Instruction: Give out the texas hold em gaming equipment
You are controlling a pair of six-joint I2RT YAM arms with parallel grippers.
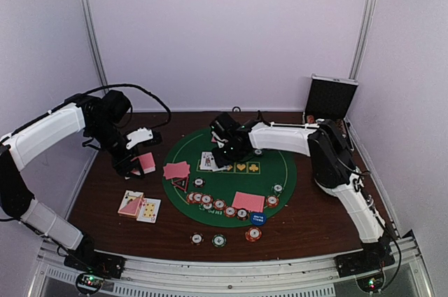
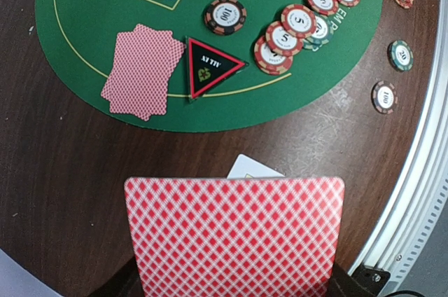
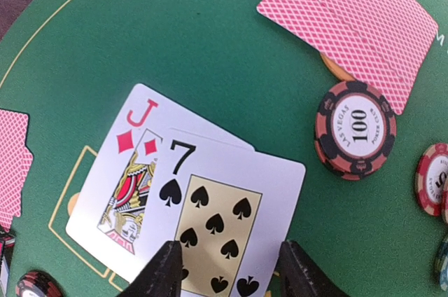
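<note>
My left gripper [image 1: 133,164] hovers over the wood left of the green mat [image 1: 280,164], shut on a stack of red-backed cards [image 2: 234,234]. A white card [image 2: 253,168] peeks out behind the stack, and the fingers are hidden by it. My right gripper [image 3: 231,269] is low over the mat's far middle. Its black fingers [image 3: 164,272] stand apart over a face-up seven of spades [image 3: 224,213], which overlaps a jack of diamonds [image 3: 129,171]. A row of striped chips [image 1: 217,204] and a blue dealer disc [image 1: 257,218] lie at the mat's near edge.
Red-backed piles lie on the mat at the left [image 1: 176,169] and the near right [image 1: 248,201], beside a black triangle marker [image 2: 208,66]. Face-up cards [image 1: 138,206] lie on the wood at the left. Three chips [image 1: 219,240] sit off the mat. A black case [image 1: 329,97] stands open at the back right.
</note>
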